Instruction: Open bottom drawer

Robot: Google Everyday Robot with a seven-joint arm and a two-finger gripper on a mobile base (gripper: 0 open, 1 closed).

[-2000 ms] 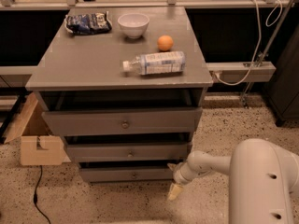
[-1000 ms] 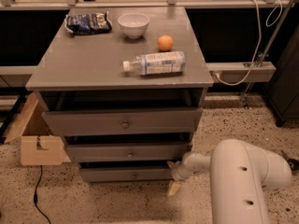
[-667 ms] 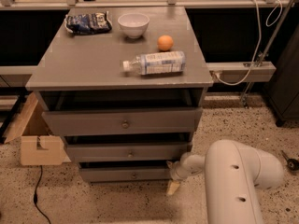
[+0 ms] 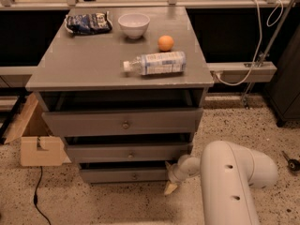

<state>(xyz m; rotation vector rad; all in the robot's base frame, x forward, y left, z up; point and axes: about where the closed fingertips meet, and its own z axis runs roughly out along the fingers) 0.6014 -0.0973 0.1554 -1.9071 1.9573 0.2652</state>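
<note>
The pincer (image 4: 171,185) hangs low near the floor, under the front right corner of the table (image 4: 84,69). It is just beside the right end of the bottom drawer (image 4: 112,175). It is still spread wide, but you cannot tell from this view whether it is starting to close.

The bottom drawer is the lowest of the three fronts under the front edge of the table. A dark gap shows above it, so it is perhaps already a little out, but this is not sure. Its small knob (image 4: 135,176) sits at the centre of the front, apart from the pincer and to its left.

You are, I judge, in the approach step: nothing is gripped yet. For the next move, close the pincer on the right end of the bottom drawer, and pull straight away from the front edge. Stay below the middle drawer (image 4: 129,152).
</note>
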